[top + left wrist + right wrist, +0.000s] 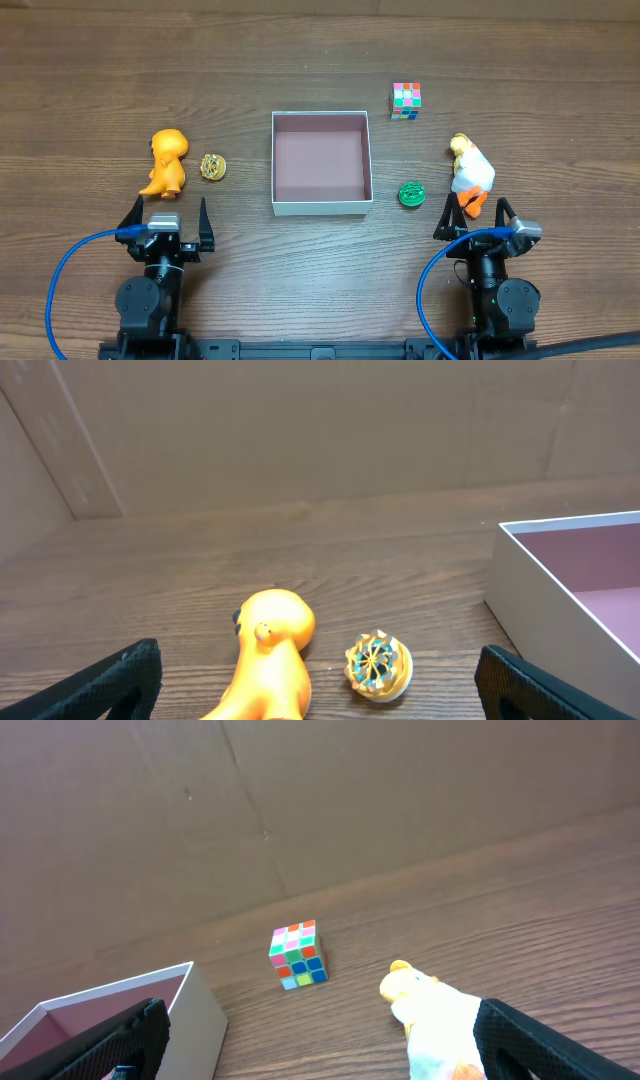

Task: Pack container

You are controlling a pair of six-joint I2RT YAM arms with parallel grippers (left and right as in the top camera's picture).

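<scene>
No legible text or markings.

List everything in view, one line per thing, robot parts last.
box: one, white walls and pinkish-brown floor, table centre, nothing inside
dinosaur toy: one, orange, left of the box
gold disc: one, gold, between the dinosaur toy and the box
green disc: one, green, off the box's near right corner
puzzle cube: one, multicoloured, beyond the box's far right corner
duck toy: one, white with yellow head and orange feet, right of the green disc
table: one, brown wood
cardboard wall: brown, behind the table
cables: two, blue, one per arm
left pincer: one, black, open, in front of the dinosaur toy
right pincer: one, black, open, in front of the duck toy
</scene>
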